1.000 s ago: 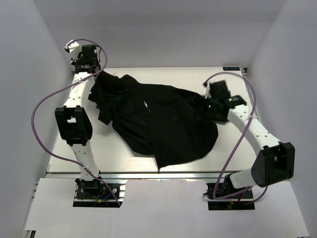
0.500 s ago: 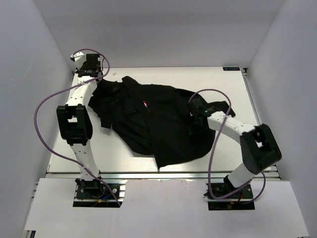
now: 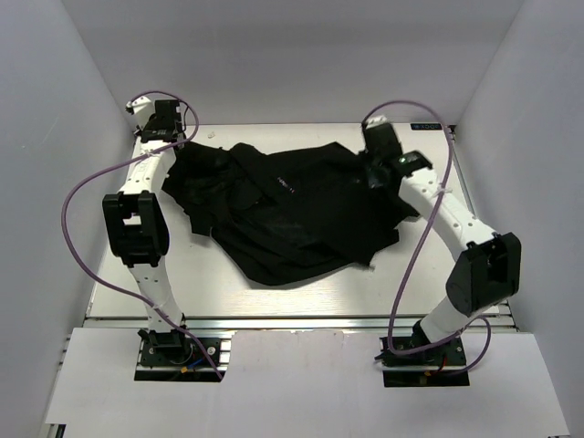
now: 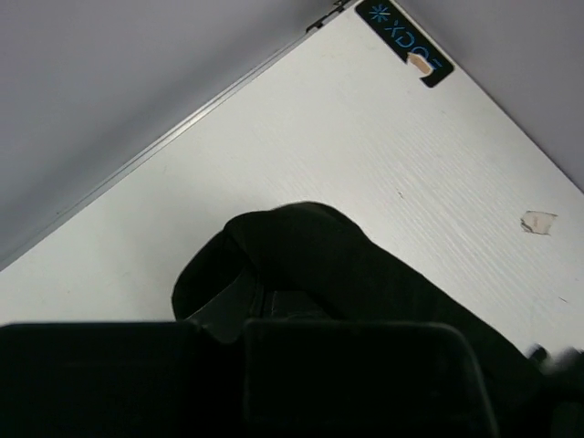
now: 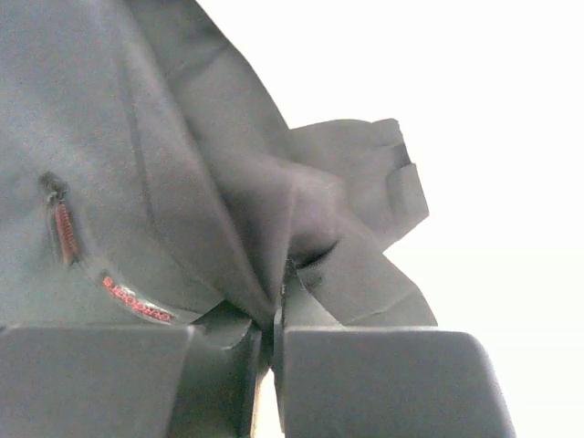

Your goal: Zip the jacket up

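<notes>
The black jacket [image 3: 301, 219] lies crumpled across the middle of the white table [image 3: 228, 292], with a small coloured mark [image 3: 285, 187] on its chest. My left gripper [image 3: 170, 139] is at the far left corner, shut on a fold of the jacket [image 4: 301, 255]; in the left wrist view the left gripper [image 4: 242, 333] has fabric bulging just past its fingers. At the far right, my right gripper [image 3: 376, 173] is shut on the jacket's edge. The right wrist view shows the right gripper [image 5: 269, 333] pinching a ridge of jacket cloth [image 5: 228, 182], with a red label [image 5: 137, 297] beside it.
White walls close in the table on three sides. A dark sticker [image 4: 404, 41] marks the far edge, and a scrap of tape [image 4: 538, 222] lies on the tabletop. Purple cables loop from both arms. Bare table shows in front of the jacket.
My right gripper dropped onto the jacket's right side, shut on the cloth and pulled it toward the far right. The jacket's near right lobe drew back. The left arm came down a little.
</notes>
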Robot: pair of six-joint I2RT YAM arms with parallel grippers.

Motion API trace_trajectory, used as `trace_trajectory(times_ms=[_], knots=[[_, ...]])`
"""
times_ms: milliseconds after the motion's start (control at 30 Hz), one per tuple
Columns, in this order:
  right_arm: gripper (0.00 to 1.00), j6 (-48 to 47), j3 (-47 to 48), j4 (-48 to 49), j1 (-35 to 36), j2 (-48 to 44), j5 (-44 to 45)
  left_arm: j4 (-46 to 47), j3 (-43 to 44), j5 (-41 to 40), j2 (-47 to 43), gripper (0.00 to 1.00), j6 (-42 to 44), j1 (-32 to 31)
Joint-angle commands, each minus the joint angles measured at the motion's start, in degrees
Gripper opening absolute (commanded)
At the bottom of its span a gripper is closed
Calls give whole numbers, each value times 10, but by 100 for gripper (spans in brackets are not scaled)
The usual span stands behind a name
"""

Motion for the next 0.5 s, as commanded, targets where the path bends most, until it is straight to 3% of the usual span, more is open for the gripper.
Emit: trace_trajectory(times_ms=[0,100,167,200,333,367,400,467], knots=[[0,-100,99,-1,-56,71,17,4,20,-8,8,0,4,12],[0,-130,223,-16,-96,174,-14,1,45,-9,28,0,7,18],[24,-145,274,-17,-103,241,-9,-5,63,-11,47,0,6,21],[27,-166,300,7,-103,257,1,-17,89,-15,55,0,6,21],[63,-178,319,139,-108,301,97,-24,129,-4,80,0,6,22],[70,-174,335,137,-108,309,115,-33,142,4,84,0,6,21],[70,-174,335,137,-108,307,115,-38,148,4,86,0,6,21],[77,-144,316,102,-108,270,93,-56,158,30,81,42,10,22]])
